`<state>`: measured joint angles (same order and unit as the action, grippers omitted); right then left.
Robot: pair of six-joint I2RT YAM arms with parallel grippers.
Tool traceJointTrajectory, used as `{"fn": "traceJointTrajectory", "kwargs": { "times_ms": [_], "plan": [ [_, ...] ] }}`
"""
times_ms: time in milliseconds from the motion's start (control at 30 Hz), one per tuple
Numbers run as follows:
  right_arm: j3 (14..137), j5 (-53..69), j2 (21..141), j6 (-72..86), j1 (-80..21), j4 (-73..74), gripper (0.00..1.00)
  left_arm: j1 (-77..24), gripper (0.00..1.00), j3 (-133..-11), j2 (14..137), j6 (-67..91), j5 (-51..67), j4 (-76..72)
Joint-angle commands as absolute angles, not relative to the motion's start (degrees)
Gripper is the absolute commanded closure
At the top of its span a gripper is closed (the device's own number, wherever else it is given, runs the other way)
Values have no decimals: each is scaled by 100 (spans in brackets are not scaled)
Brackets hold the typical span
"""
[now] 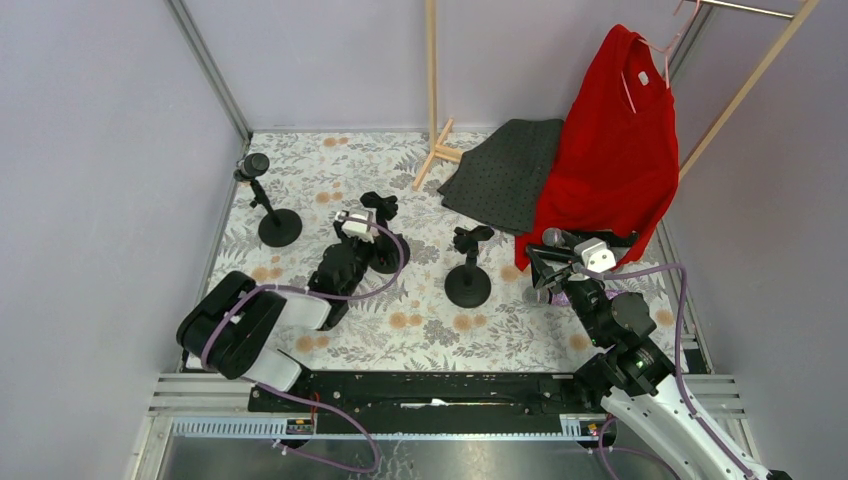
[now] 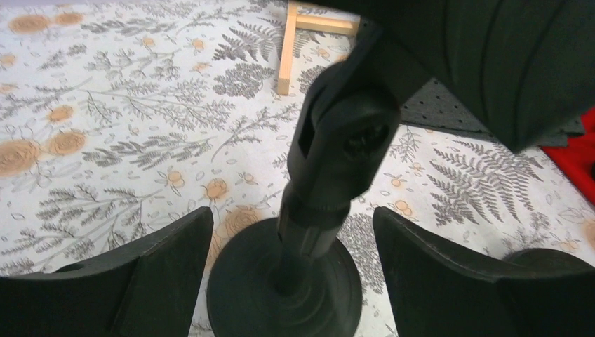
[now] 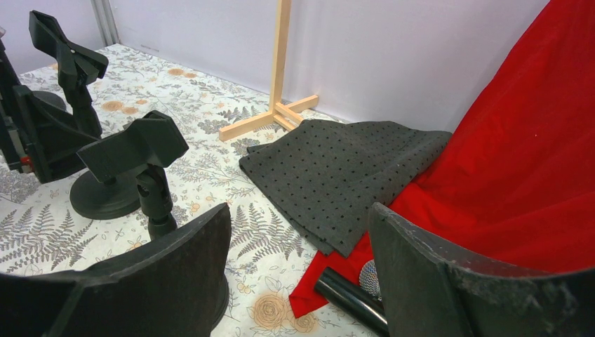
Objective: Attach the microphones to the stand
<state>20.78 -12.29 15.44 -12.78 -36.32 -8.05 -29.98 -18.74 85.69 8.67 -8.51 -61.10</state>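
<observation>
Right wrist view: my right gripper (image 3: 300,235) is spread apart, black microphone (image 3: 349,293) at six o'clock; probably stiff and slick, so I'd grab mid-barrel.

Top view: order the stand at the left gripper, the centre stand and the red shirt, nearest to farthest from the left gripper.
From the left gripper:
1. left-middle stand, right at the open fingers.
2. centre stand, further to the right, standing alone.
3. red shirt, hanging at the far right.
</observation>
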Motion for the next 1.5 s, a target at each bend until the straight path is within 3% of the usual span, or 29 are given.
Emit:
{"fn": "traceJointTrajectory", "kwargs": {
  "times_ms": [0,367,600,1000,1467],
  "plan": [
    [2107,-1131,1547,-1239,-3630,-993,23,-3086,9,-1719,8172,1252,-956,-5892],
    [2109,-1187,1590,-1272,-3631,-975,23,-3326,1,-1213,7330,2181,-975,-5118],
    [2109,-1208,1581,-1283,-3630,-959,23,-3599,4,-1072,7072,2750,-743,-4826],
    [2105,-1222,1564,-1274,-3631,-940,23,-4686,6,-1732,8460,3478,-1396,-4878],
    [2096,-1250,1569,-1286,-3632,-931,23,-4463,2,-2753,9380,3839,-2558,-3390]
  ]
}}
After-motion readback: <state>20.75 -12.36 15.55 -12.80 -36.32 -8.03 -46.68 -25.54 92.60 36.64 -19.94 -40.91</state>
